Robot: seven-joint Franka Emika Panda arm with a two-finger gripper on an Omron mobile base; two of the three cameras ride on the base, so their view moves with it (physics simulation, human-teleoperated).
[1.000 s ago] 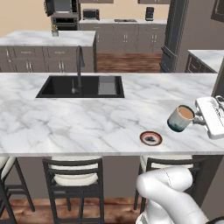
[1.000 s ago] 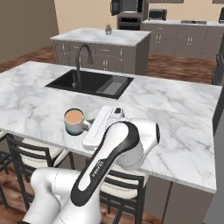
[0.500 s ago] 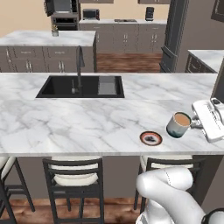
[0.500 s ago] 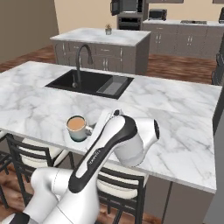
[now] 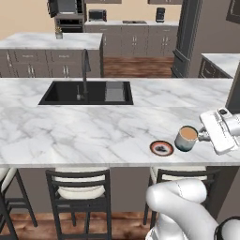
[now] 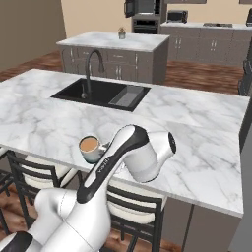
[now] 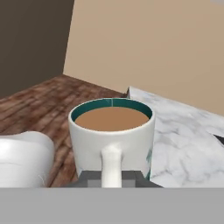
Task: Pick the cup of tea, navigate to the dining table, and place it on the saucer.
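Observation:
The cup of tea (image 5: 187,138) is a white mug with a teal rim and brown liquid, held upright by its handle. My gripper (image 5: 202,136) is shut on that handle from the right. The cup hangs low over the front edge of the dining table (image 5: 70,131), just right of the saucer (image 5: 161,148), which has a reddish rim and lies flat. From the other side the cup (image 6: 90,147) sits at the end of my gripper (image 6: 104,148). In the hand view the cup (image 7: 111,131) stands close, handle towards me, between the fingertips (image 7: 89,177).
A black inset sink (image 5: 86,93) with a dark faucet (image 5: 86,63) lies far left of the saucer. Dark slat-backed chairs (image 5: 78,187) stand under the table's near edge. A grey-cabinet island (image 5: 51,54) and wall counters stand behind.
The gripper has brought the cup down and slightly left, closer to the table top and the saucer. The saucer and the base have not moved.

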